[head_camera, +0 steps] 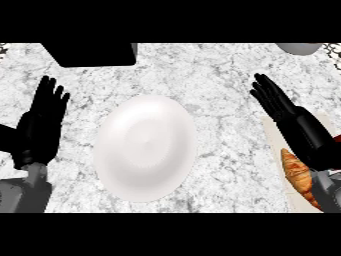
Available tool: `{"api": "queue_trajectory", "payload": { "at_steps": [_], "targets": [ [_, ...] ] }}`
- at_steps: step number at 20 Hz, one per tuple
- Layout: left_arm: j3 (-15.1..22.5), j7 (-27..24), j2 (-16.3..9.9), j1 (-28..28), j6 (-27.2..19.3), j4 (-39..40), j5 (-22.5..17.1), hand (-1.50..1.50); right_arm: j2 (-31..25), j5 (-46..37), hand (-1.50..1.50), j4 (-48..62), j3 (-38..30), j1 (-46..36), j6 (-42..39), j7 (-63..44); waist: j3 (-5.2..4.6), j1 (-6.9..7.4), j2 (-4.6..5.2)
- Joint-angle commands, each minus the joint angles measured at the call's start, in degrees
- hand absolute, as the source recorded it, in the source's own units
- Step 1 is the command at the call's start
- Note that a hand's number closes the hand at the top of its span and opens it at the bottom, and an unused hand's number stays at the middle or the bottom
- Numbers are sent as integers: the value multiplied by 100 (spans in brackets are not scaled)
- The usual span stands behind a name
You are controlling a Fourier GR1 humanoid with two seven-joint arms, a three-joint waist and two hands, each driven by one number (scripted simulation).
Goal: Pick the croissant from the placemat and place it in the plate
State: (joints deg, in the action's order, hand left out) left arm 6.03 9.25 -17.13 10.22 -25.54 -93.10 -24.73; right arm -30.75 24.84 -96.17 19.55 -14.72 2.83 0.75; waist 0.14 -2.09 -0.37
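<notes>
A grey-veined white marble counter is filling the view, with a round white ceramic plate lying at its centre. The golden-brown croissant is lying on a pale beige placemat at the near right, partly hidden beneath the right hand, which is extending straight fingers and holding nothing. The left hand is resting open at the left.

No readable text, labels, brand names, numbers or signs appear anywhere in this view, on the worktop or on anything resting on it.
</notes>
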Motion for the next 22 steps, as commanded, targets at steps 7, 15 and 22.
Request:
{"api": "queue_trajectory", "payload": {
  "at_steps": [7,15,22],
  "targets": [
    [412,-740,-1446,-1144,588,475,1531,0,-1317,-1032,-150,-199,-1164,659,516,334,-67,-237,-72],
    [284,-1535,-1689,-1862,817,548,1728,0,746,-923,-150,-1674,-1440,3427,1688,3148,-6,-118,-43],
    [449,-1550,-1239,-1490,718,779,2058,0,-238,-1320,-150,-2300,-1842,4863,781,3054,-20,48,24]
  ]
}}
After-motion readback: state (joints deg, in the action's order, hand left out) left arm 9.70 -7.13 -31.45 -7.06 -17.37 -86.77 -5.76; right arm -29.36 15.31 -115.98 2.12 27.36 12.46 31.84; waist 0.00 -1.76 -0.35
